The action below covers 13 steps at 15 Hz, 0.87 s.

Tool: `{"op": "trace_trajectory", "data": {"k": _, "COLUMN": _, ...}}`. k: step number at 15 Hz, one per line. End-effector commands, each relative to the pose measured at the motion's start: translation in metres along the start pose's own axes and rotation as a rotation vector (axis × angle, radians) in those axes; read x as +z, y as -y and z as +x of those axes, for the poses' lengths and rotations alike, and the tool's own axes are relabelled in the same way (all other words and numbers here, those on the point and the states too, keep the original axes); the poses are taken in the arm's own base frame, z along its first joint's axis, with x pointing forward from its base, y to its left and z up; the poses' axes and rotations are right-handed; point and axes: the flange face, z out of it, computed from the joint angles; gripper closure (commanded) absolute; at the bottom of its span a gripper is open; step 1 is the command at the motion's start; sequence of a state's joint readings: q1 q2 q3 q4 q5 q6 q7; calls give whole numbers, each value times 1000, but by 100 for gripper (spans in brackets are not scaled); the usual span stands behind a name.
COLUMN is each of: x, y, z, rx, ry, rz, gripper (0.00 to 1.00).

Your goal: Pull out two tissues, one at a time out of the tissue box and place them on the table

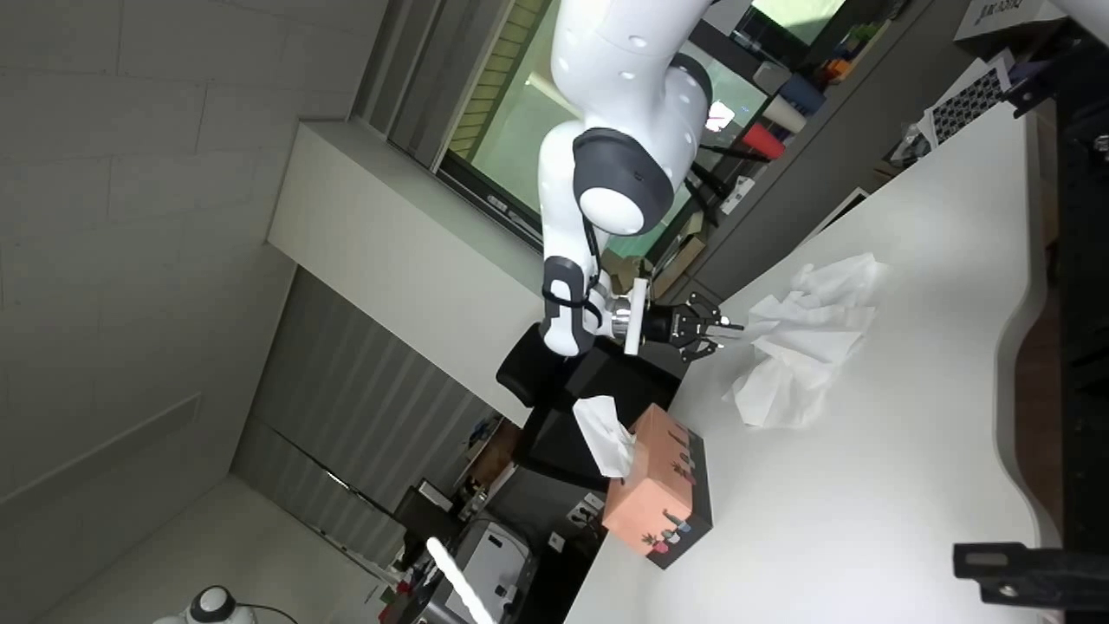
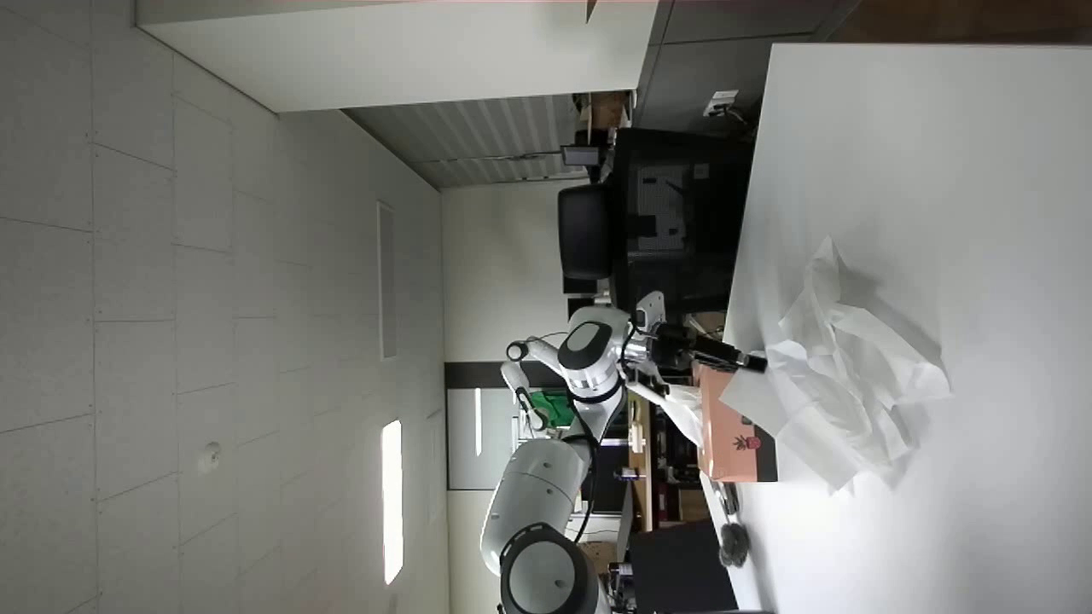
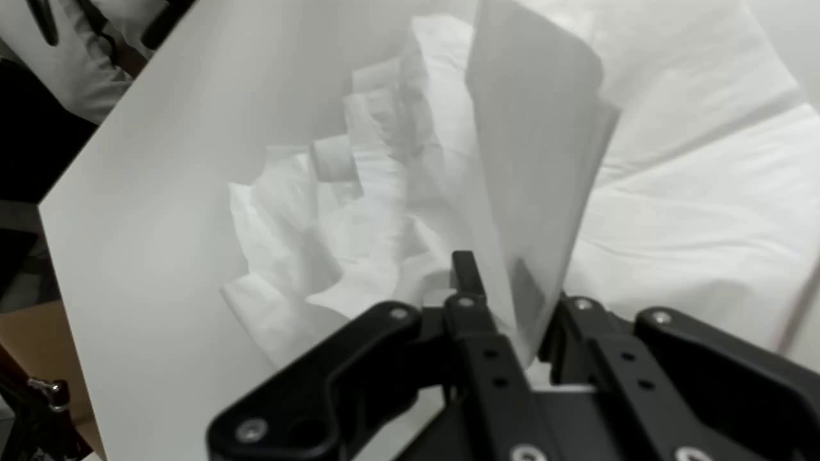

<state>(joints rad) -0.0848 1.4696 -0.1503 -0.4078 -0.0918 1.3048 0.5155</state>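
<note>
White crumpled tissues lie in a heap on the white table; they also show in an exterior view. My gripper is low at the heap's edge. In the wrist view, my gripper is partly open, with a gap between its fingers. A folded tissue edge stands up between the fingers, and the tissue hides the right fingertip. The pinkish-tan tissue box with a dark patterned side stands apart from the heap. A white tissue tuft sticks out of its slot.
A black chair stands beyond the table edge near the box. A dark bracket juts in at the table's near edge. A small dark fuzzy object lies at the table edge near the box.
</note>
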Motion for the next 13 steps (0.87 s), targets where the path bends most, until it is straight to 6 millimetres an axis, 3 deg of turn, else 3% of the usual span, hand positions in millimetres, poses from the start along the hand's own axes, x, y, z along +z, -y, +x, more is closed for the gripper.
{"op": "trace_trajectory", "data": {"k": 1, "x": -16, "y": 15, "z": 8, "rx": 124, "ry": -108, "rz": 106, "gripper": 47}}
{"op": "trace_trajectory", "data": {"k": 5, "x": -42, "y": 32, "z": 10, "rx": 218, "ry": -219, "rz": 244, "gripper": 19}}
{"op": "trace_trajectory", "data": {"k": 7, "x": -64, "y": 41, "z": 6, "rx": 248, "ry": -284, "rz": 319, "gripper": 5}}
{"op": "trace_trajectory", "data": {"k": 10, "x": -92, "y": 47, "z": -4, "rx": 275, "ry": -332, "rz": 369, "gripper": 0}}
{"op": "trace_trajectory", "data": {"k": 11, "x": -72, "y": 48, "z": 2, "rx": 231, "ry": -325, "rz": 326, "gripper": 4}}
{"op": "trace_trajectory", "data": {"k": 13, "x": -84, "y": 51, "z": -4, "rx": 239, "ry": -339, "rz": 343, "gripper": 0}}
